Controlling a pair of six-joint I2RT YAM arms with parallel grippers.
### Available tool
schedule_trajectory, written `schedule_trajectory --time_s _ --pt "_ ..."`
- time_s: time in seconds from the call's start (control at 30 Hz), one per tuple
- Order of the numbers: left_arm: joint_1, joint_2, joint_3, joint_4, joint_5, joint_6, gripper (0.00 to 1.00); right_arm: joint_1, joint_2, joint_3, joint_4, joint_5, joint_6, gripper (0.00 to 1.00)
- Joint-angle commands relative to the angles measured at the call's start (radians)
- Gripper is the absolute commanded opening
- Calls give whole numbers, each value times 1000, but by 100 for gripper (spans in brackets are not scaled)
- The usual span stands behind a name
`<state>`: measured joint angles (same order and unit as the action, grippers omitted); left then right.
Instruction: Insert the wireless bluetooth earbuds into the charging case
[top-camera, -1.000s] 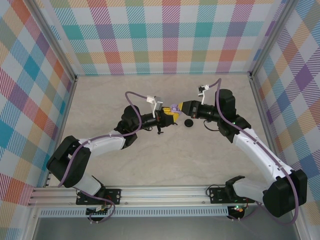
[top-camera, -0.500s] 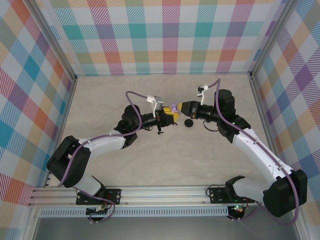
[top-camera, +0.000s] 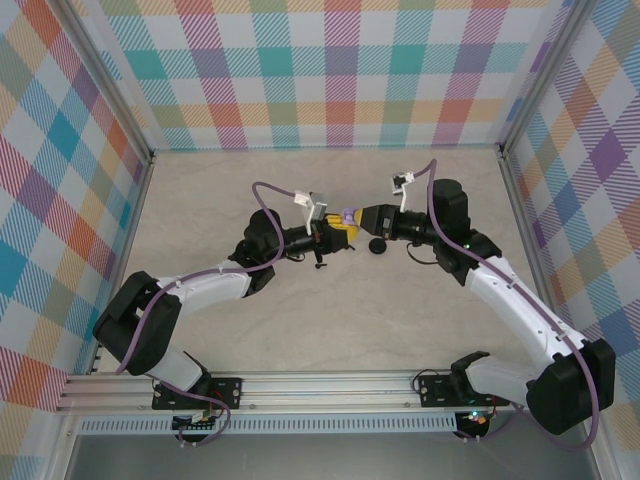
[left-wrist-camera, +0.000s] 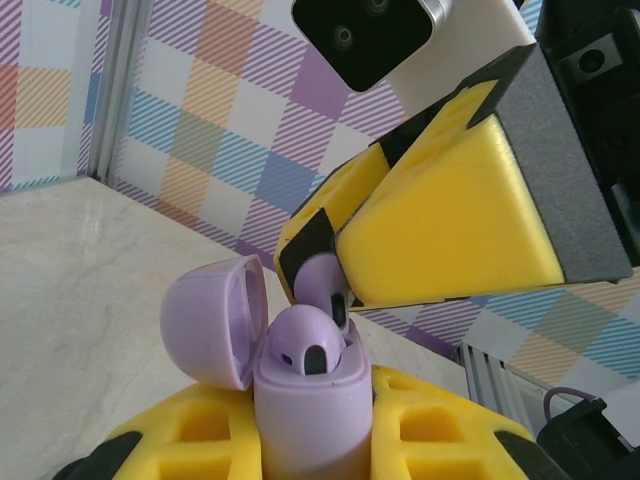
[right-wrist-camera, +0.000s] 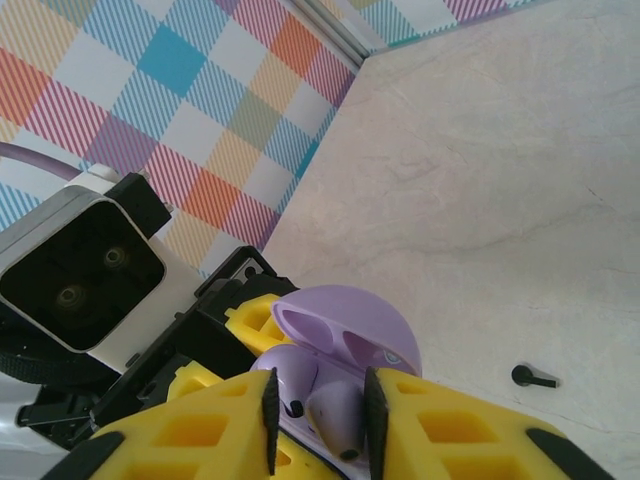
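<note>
My left gripper (left-wrist-camera: 310, 435) is shut on the lavender charging case (left-wrist-camera: 305, 400), held upright above the table with its lid (left-wrist-camera: 210, 320) hinged open. One lavender earbud (left-wrist-camera: 305, 345) sits in a case socket. My right gripper (right-wrist-camera: 318, 410) is opening around the second lavender earbud (right-wrist-camera: 338, 415), which sits at the other socket beside the seated lavender earbud (right-wrist-camera: 285, 375). In the top view the left gripper (top-camera: 338, 232) and right gripper (top-camera: 360, 216) meet at the case (top-camera: 347, 214). A black earbud (right-wrist-camera: 533, 377) lies on the table.
A round black case (top-camera: 377, 246) rests on the marble tabletop just below the right gripper. A small black piece (top-camera: 318, 265) lies under the left gripper. Plaid walls enclose the table on three sides.
My right gripper has edged slightly left and closer to the case with the lavender earbud. The left gripper and the case have stayed put.
</note>
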<state>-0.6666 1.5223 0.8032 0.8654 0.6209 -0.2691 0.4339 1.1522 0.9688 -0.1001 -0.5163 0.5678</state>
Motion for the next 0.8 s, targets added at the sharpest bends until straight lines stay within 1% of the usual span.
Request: schedule_trajectory --time_s 0.0,0.27,0.43,0.57,0.67,0.77 --pt "-16 -34 39 37 18 14 0 10 -26 43 -84 24 -57 37" --pt "-15 -38 38 22 29 23 0 11 -25 87 -176 81 -116 41" --pt "-15 -64 33 -40 45 68 0 11 -50 119 -244 161 -156 46" --pt "-14 -86 27 -88 64 100 0 -8 -59 145 -322 225 -168 46" --pt "-13 -94 35 -93 112 105 0 -43 -30 150 -357 183 -182 46" --pt "-12 -90 58 -95 178 101 0 -57 10 156 -368 120 -200 46"
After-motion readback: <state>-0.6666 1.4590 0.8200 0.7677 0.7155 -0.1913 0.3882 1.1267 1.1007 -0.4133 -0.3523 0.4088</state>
